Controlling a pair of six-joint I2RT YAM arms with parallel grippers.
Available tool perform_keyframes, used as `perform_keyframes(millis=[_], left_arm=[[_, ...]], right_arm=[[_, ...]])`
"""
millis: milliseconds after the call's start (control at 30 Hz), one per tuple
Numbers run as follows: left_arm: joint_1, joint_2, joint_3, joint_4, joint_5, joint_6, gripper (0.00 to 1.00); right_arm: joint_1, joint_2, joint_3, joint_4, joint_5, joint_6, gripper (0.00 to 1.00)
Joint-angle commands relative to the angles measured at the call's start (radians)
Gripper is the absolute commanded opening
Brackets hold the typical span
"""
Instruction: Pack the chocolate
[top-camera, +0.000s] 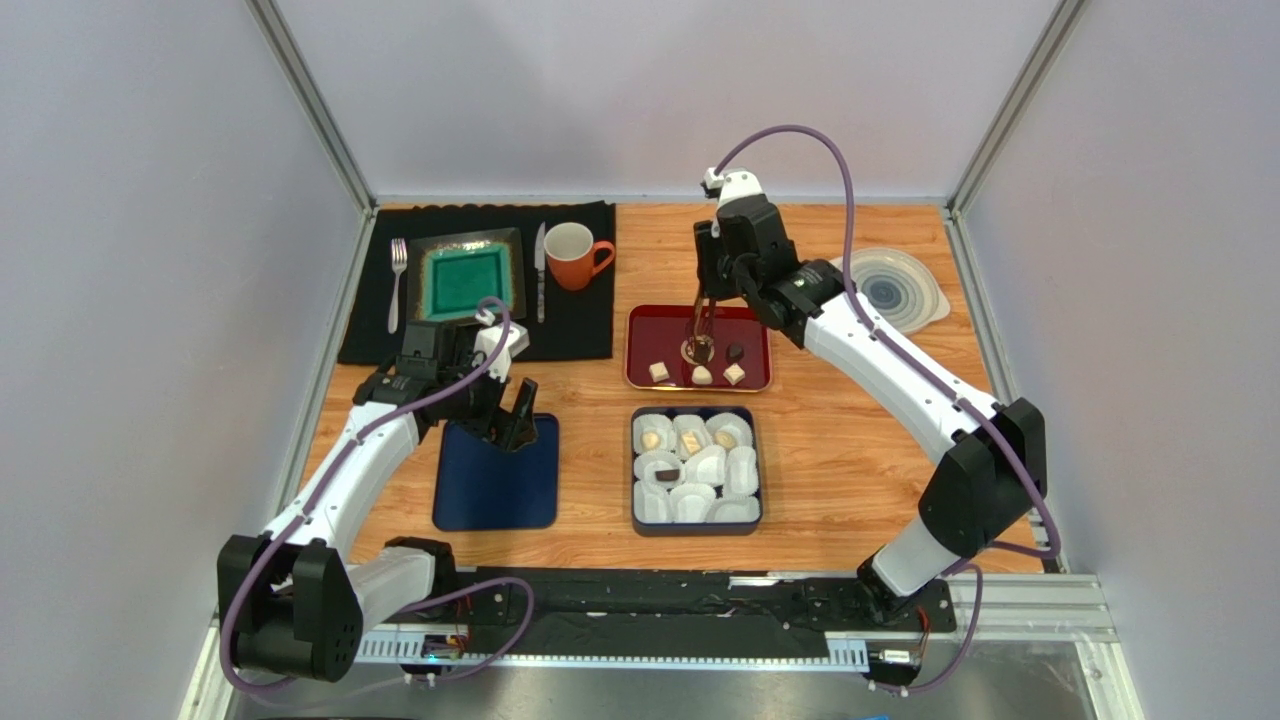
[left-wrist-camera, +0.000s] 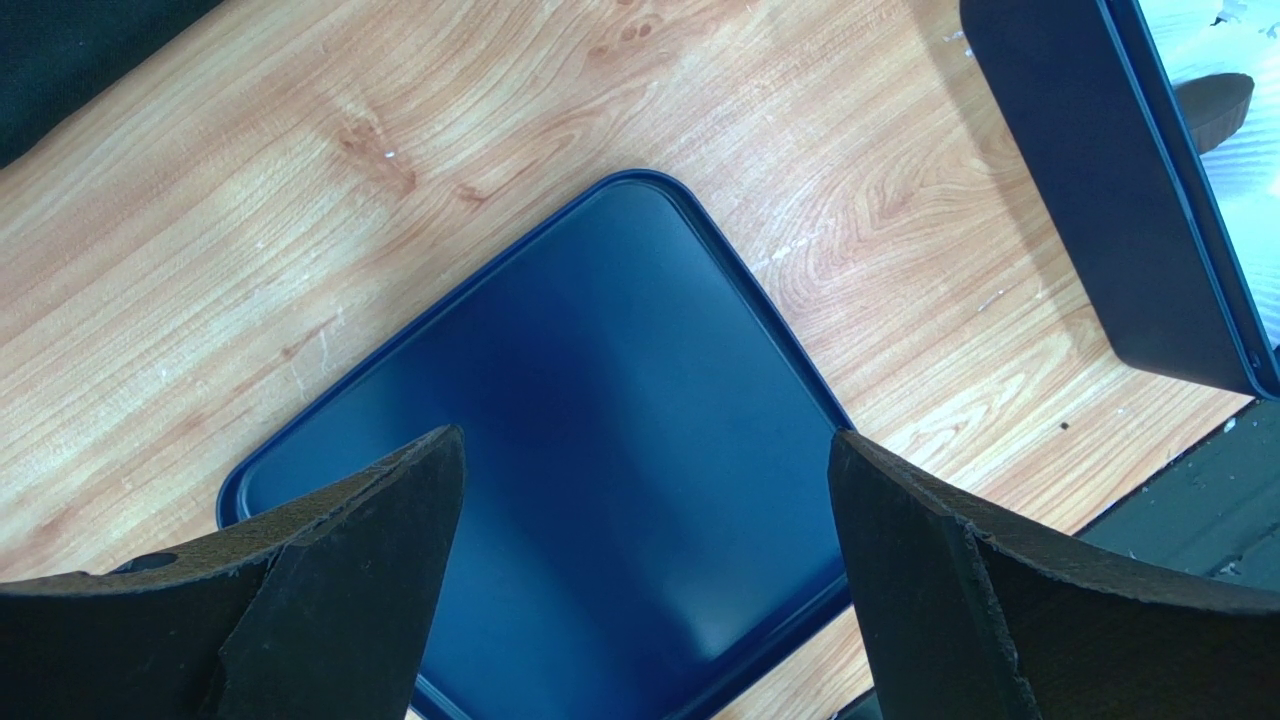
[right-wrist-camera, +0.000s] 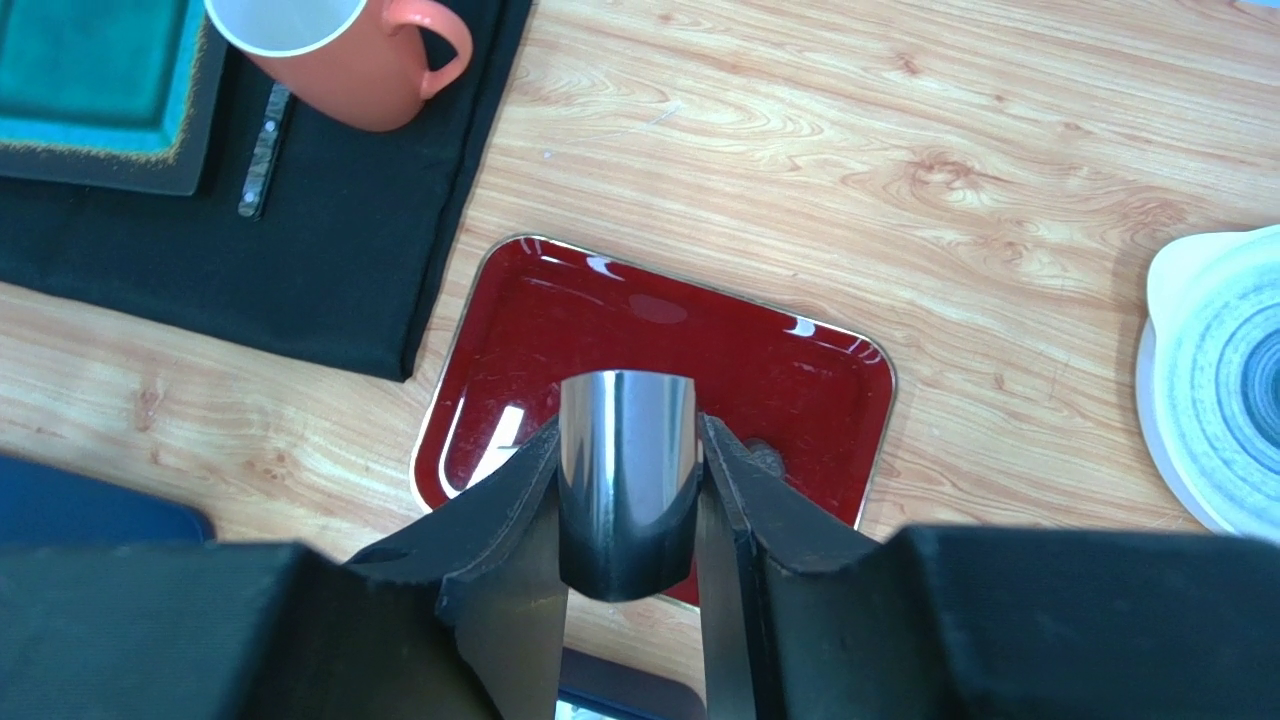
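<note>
Chocolate (top-camera: 658, 371) on red tray (top-camera: 751, 323) just beneath right gripper (right-wrist-camera: 627, 438), clamped on metal utensil (right-wrist-camera: 627, 525), likely for pickup. Left gripper (left-wrist-camera: 643, 450), jaws apart, hovers above blue lid (left-wrist-camera: 601, 330).

Mat (top-camera: 583, 324): black, far left.
Plate (top-camera: 469, 279): green, square, on mat.
Mug (top-camera: 571, 257): orange, on mat.
Fork (top-camera: 397, 282): left of plate.
Knife (top-camera: 540, 272): between plate and mug.
Lid (top-camera: 900, 288): white, far right.

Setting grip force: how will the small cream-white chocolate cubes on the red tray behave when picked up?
The small cream-white chocolate cubes look tiny, so probably light. Flat faces suggest they won't roll, though they may slide on the glossy red rectangular tray.
</note>
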Motion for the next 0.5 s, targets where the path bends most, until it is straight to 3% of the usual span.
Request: perform_keyframes(millis=[0, 467], left_arm=[[0.006, -0.015, 0.009, 0.018, 0.011, 0.008, 0.99], [0.005, -0.005, 0.034, 0.006, 0.037, 0.009, 0.99]], right_arm=[[-0.015, -0.005, 0.039, 0.068, 0.027, 0.002, 0.35], [-0.041, 0.003, 0.013, 0.085, -0.016, 0.007, 0.38]])
